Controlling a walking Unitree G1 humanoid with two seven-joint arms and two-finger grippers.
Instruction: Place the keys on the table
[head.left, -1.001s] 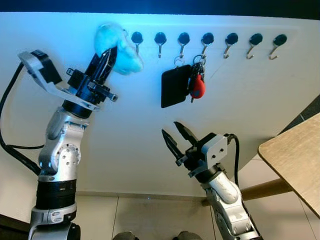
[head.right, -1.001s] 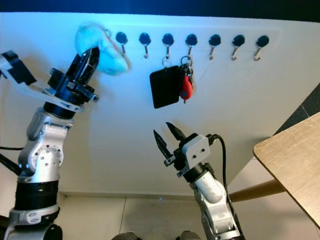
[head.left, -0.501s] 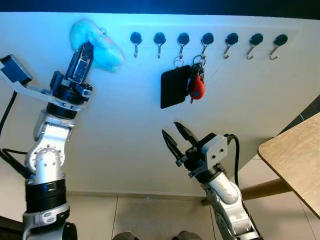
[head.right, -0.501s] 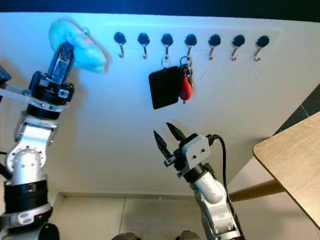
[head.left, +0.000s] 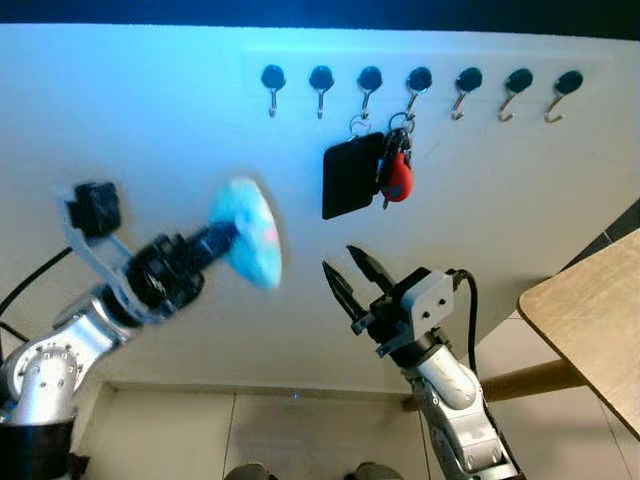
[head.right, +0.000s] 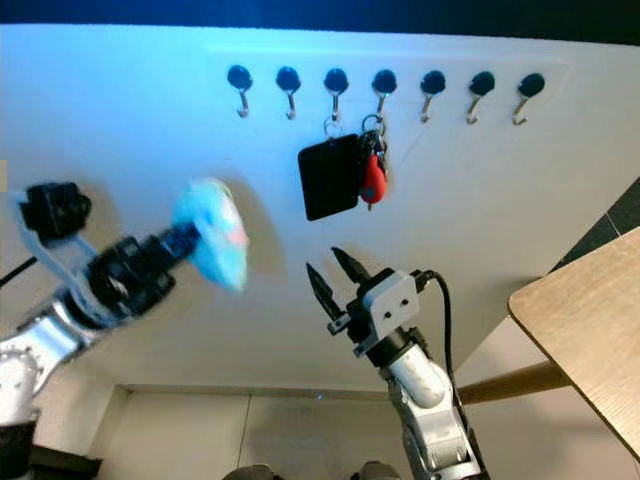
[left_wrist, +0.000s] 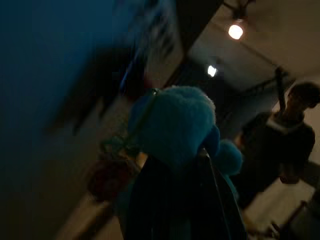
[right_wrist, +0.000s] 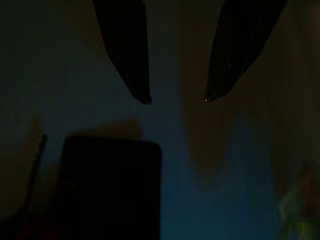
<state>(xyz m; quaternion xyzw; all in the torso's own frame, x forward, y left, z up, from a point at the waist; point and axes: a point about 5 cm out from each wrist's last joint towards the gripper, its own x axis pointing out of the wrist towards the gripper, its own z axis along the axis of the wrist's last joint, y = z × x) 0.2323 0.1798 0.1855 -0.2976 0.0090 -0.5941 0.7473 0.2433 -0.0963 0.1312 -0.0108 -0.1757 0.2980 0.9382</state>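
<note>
A fluffy light-blue key fob (head.left: 248, 232) hangs in front of the white wall at mid height, blurred, with my left gripper (head.left: 226, 238) shut on it. In the left wrist view the blue fob (left_wrist: 175, 122) sits at the tips of the dark fingers. A black pouch (head.left: 350, 175) and a red fob (head.left: 397, 178) with keys hang from two middle hooks. My right gripper (head.left: 341, 258) stands open just below the pouch, holding nothing. The wooden table (head.left: 590, 310) is at the right edge.
A row of black wall hooks (head.left: 466, 80) runs across the top; the others hang bare. The table's wooden leg (head.left: 530, 378) slants down behind my right arm. Tiled floor (head.left: 300, 435) lies below. A person (left_wrist: 280, 145) stands in the left wrist view.
My left arm has swung down and to the right with the blue fob, from beside the leftmost hook to mid height. The right arm has not moved.
</note>
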